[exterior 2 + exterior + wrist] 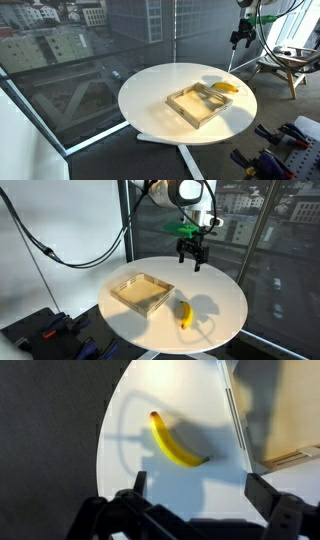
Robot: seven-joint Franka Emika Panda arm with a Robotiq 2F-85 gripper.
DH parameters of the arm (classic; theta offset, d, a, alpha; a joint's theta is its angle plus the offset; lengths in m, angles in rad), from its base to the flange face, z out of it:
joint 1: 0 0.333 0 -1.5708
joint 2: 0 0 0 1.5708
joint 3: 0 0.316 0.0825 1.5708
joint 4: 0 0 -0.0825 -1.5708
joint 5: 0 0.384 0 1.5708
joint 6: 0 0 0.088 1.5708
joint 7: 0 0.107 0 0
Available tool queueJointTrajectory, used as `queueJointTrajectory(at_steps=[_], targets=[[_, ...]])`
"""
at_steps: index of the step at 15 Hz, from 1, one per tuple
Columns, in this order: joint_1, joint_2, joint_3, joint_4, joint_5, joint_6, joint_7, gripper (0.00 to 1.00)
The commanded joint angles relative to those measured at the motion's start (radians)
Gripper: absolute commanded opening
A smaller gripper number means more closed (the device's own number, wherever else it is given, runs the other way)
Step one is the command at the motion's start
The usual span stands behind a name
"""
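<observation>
A yellow banana (184,315) lies on the round white table (215,292) next to a shallow wooden tray (142,292). It also shows in an exterior view (224,87) and in the wrist view (175,441). My gripper (191,259) hangs high above the table, well clear of the banana, fingers spread and empty. In the wrist view the two black fingers (200,488) frame bare table just below the banana. The tray (203,104) looks empty.
Large windows with a city view stand close behind the table. Black cables hang by the wall (60,255). A wooden chair (285,68) stands beyond the table. Black and blue tools (55,330) sit at the edge of a metal bench.
</observation>
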Motion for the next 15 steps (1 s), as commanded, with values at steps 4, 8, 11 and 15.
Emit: queueJointTrajectory(at_steps=[4,8,11,15], targets=[[-0.035,0.027,0.026,0.057,-0.028,-0.084,-0.126,1.0],[-0.043,0.037,0.032,0.072,-0.05,-0.1,-0.186,1.0],[-0.045,0.042,0.037,0.081,-0.064,-0.098,-0.227,1.0],[-0.048,0.049,0.044,0.094,-0.086,-0.097,-0.285,1.0]])
